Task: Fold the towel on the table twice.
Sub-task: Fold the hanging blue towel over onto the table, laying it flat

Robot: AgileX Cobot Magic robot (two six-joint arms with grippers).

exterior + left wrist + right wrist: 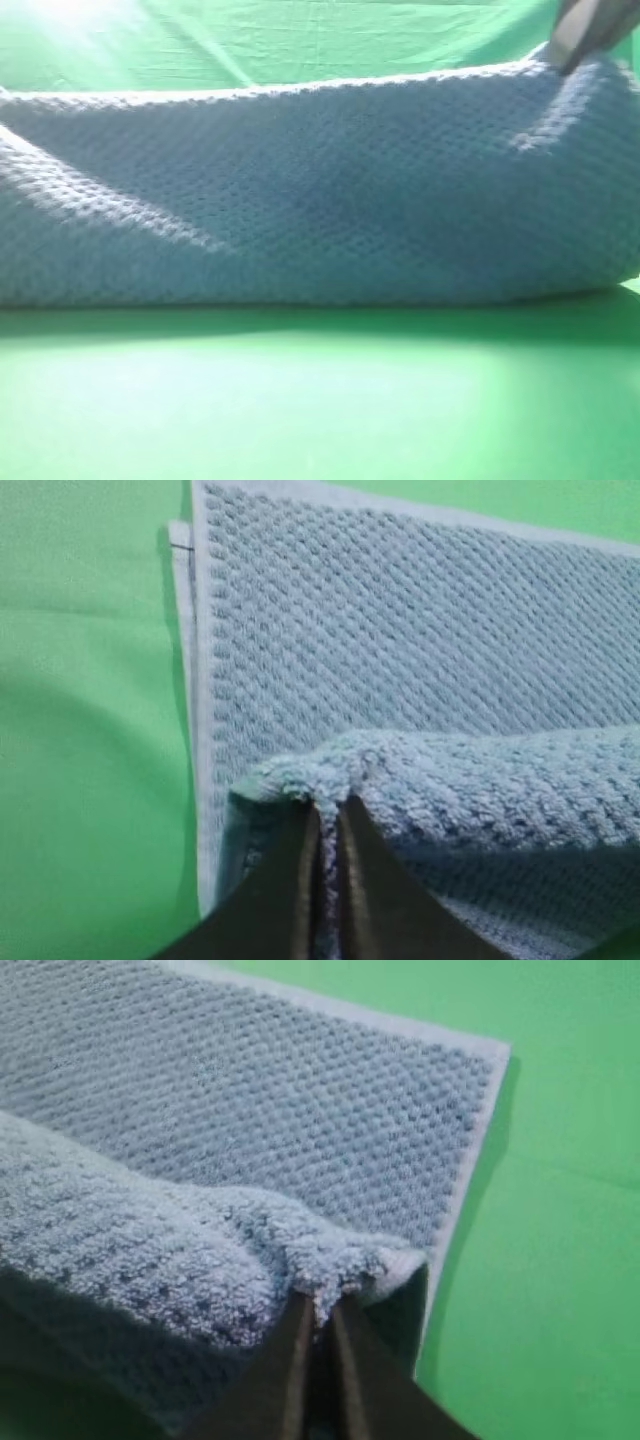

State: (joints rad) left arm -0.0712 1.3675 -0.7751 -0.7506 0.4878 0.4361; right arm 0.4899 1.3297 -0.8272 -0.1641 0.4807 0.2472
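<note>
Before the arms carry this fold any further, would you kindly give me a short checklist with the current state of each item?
1. Left tool shut on a corner of the blue-grey waffle-weave towel: ok.
2. Right tool shut on the other lifted corner: ok.
3. Lifted edge level across the high view: ok, roughly.
4. Lower layer lying flat on the smooth green table: ok in both wrist views.
5. Lifted edge lined up with the far edge: cannot tell.

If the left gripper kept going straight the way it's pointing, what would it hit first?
Most likely the towel itself. The left gripper is shut on a lifted corner, and the flat part of the towel lies spread directly ahead, with green table off to the side. How far below is hard to judge.
</note>
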